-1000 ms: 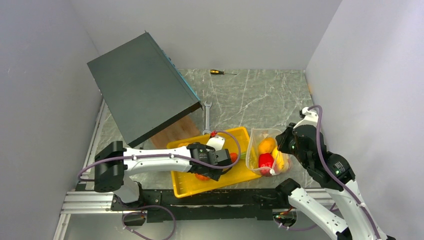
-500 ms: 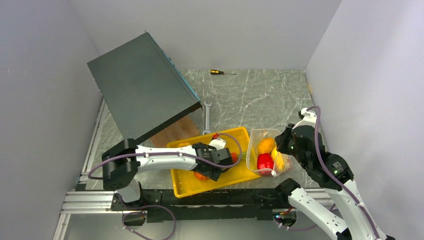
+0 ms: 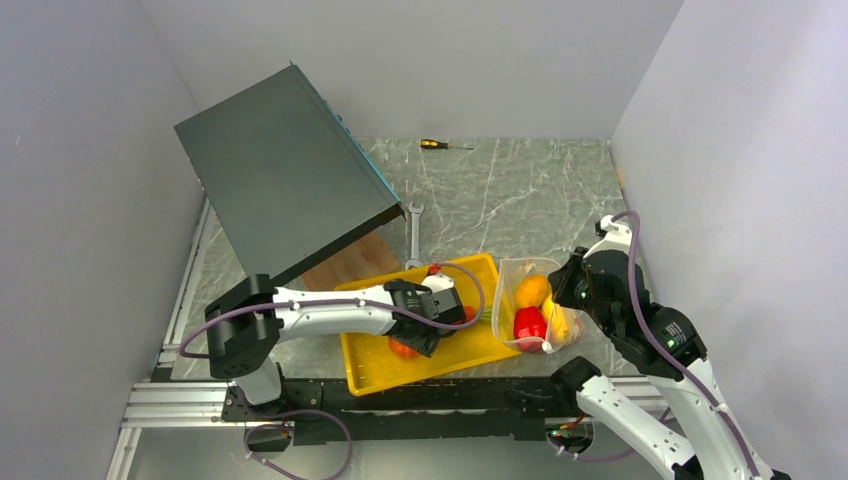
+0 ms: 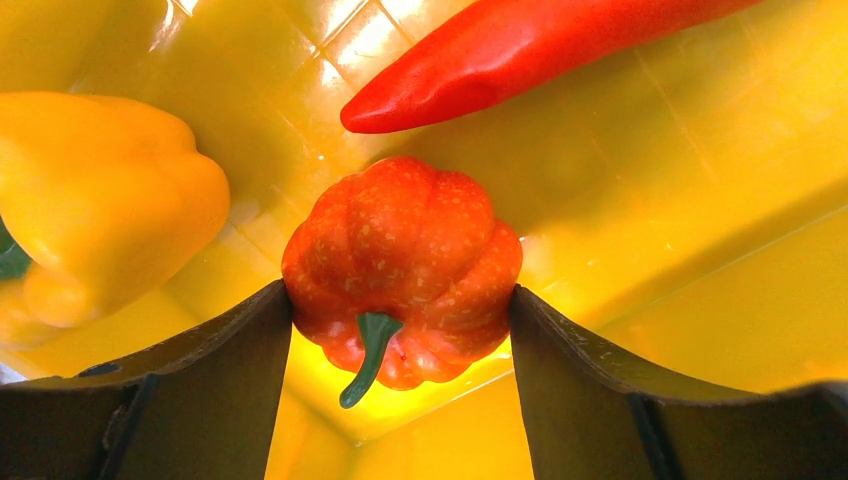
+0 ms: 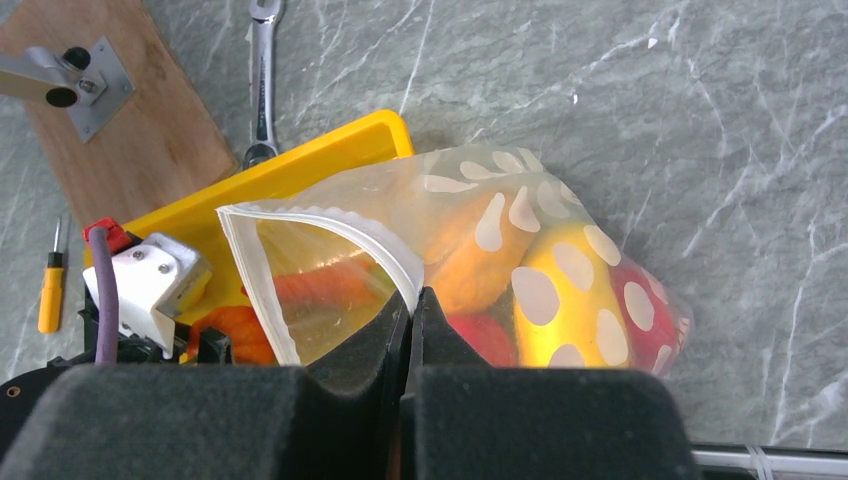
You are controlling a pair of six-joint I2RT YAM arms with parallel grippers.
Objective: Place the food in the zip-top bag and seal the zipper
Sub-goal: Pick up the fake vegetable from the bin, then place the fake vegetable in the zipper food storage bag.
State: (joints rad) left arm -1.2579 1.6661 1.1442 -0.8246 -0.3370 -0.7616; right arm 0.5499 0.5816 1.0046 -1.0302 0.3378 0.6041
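- My right gripper (image 5: 412,303) is pinched tight on the thin white zipper strip (image 5: 330,222) of the clear, white-dotted plastic bag (image 5: 500,215).
- Inside the bag I see glossy orange, yellow and red toy food (image 5: 560,310).
- Left of the bag sits a yellow plastic tray (image 5: 330,150).

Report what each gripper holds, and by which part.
Right gripper: the zip-top bag, pinched at its zipper edge. Left gripper: fingers against both sides of the orange pumpkin in the tray; whether it is gripped cannot be told.
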